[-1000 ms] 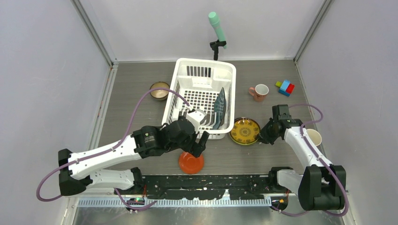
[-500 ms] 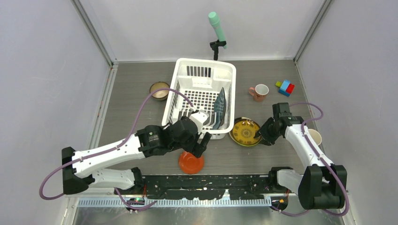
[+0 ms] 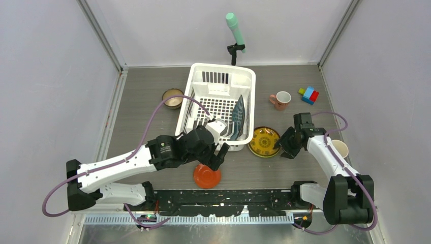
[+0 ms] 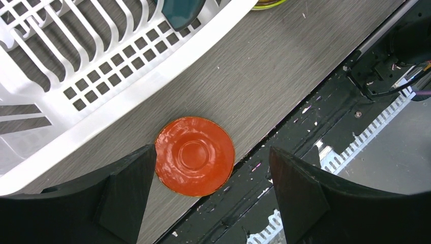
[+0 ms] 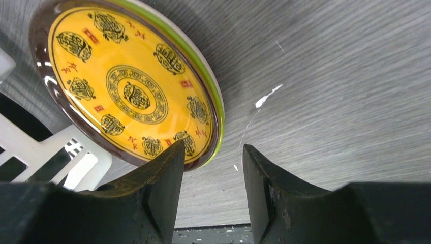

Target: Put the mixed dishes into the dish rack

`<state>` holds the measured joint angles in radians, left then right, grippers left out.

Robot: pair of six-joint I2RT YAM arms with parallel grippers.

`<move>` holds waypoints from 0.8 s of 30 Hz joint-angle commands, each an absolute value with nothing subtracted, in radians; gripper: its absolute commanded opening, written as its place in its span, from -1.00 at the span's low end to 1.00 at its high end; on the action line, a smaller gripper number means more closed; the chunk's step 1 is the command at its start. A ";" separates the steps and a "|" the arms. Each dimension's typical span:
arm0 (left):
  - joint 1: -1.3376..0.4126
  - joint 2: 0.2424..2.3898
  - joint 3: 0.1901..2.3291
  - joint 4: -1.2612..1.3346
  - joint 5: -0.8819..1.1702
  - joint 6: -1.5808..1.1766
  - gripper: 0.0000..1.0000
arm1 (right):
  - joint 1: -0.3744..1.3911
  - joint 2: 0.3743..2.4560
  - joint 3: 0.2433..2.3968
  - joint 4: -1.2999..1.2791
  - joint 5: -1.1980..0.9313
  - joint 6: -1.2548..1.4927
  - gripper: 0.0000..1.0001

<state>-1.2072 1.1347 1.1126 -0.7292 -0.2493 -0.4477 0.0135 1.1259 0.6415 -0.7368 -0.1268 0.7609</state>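
Note:
The white dish rack (image 3: 202,113) holds a dark teal plate (image 3: 238,117) standing on edge. The red-orange dish (image 3: 207,176) lies on the table in front of it and also shows in the left wrist view (image 4: 194,155). My left gripper (image 3: 216,156) hovers over that dish, open and empty (image 4: 213,175). The yellow patterned plate (image 3: 265,142) lies by the rack's right front corner. My right gripper (image 3: 282,148) is open at the plate's near right rim (image 5: 209,160), not holding the plate (image 5: 129,86). The cream plate is out of view.
A small brown bowl (image 3: 173,97) sits left of the rack. A pink mug (image 3: 281,99) and toy blocks (image 3: 309,94) lie at the back right. A second mug (image 3: 340,149) sits by the right arm. A mint-green cylinder (image 3: 235,29) stands behind the rack.
My right gripper has stayed at the yellow plate's rim. My left gripper has shifted slightly over the red-orange dish. The yellow plate has shifted slightly; the other dishes have not moved.

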 commanded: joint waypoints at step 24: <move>-1.212 1.110 1.132 -0.708 -0.248 -0.436 0.69 | 0.014 1.067 0.629 -0.775 -0.077 0.798 -0.81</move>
<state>-1.2072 1.1347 1.1126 -0.7296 -0.2493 -0.4377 0.0113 1.1175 0.5972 -0.6720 -0.1238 0.7921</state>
